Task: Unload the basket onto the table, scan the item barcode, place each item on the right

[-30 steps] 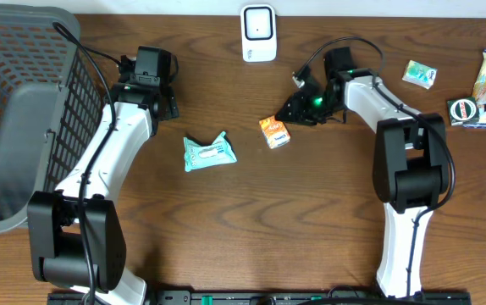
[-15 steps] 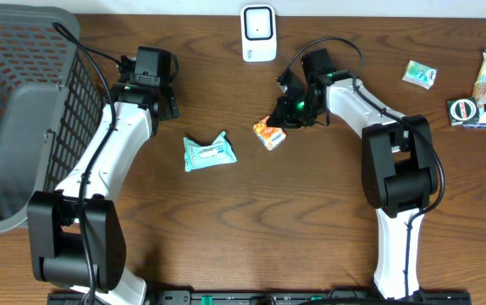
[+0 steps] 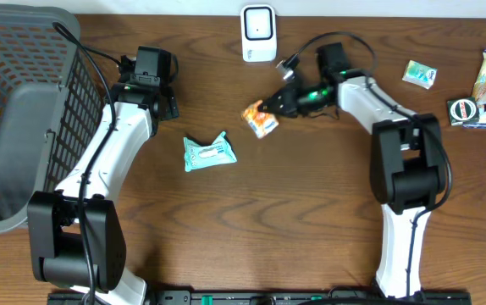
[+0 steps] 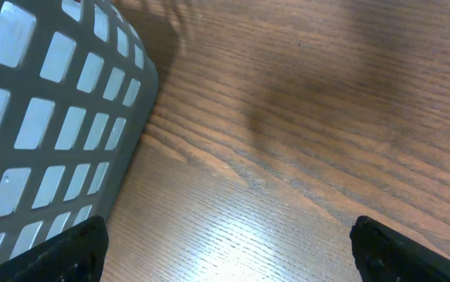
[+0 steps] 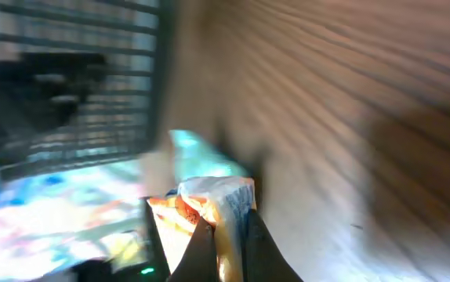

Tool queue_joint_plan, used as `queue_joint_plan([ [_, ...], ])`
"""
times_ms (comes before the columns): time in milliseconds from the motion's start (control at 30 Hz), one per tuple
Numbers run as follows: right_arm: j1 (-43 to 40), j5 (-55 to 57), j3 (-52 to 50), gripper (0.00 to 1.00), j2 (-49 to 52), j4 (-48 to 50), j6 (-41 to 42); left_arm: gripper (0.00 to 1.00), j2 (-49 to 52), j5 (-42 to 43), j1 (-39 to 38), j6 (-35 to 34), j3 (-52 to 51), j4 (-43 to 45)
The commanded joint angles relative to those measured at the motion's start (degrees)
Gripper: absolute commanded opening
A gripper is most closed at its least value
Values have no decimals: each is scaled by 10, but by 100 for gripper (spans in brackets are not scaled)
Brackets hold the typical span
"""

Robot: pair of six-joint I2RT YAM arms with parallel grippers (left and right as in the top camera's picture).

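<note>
Small orange snack packet [image 3: 260, 119] near the white scanner [image 3: 258, 32], below and a little left of it, seemingly raised off the surface [image 3: 226, 220]. Pinched at one crimped edge in the closed right gripper [image 3: 275, 105]. Likely light, soft, crinkly, slick film; best gripped at the seam, barcode face left clear. Left gripper [image 4: 225, 251] wide open, empty, beside the basket [image 4: 45, 117].

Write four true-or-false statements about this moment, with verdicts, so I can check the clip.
1. The right gripper is shut on the orange packet. True.
2. The left gripper holds the teal packet. False: it is open and empty; the teal packet lies on the table.
3. The white scanner stands at the far edge of the table. True.
4. The basket stands beside the right arm. False: the basket is beside the left arm.
</note>
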Motion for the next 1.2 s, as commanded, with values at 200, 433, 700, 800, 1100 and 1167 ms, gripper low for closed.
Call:
queue_joint_plan([
  [200,-54,-193,2,1,2,49,21,98,-2,-8,0,3,7,-2],
  [433,-81,-193,2,1,2,76,40,98,-2,-8,0,3,7,-2],
  [700,-117,-193,2,1,2,129,101,98,-2,-8,0,3,7,-2],
  [800,-123,-192,2,1,2,136,101,98,-2,-8,0,3,7,-2],
  [1100,-124,-192,2,1,2,141,101,98,-2,-8,0,3,7,-2],
  [1167,-124,-186,2,1,2,143,101,98,-2,-8,0,3,7,-2],
])
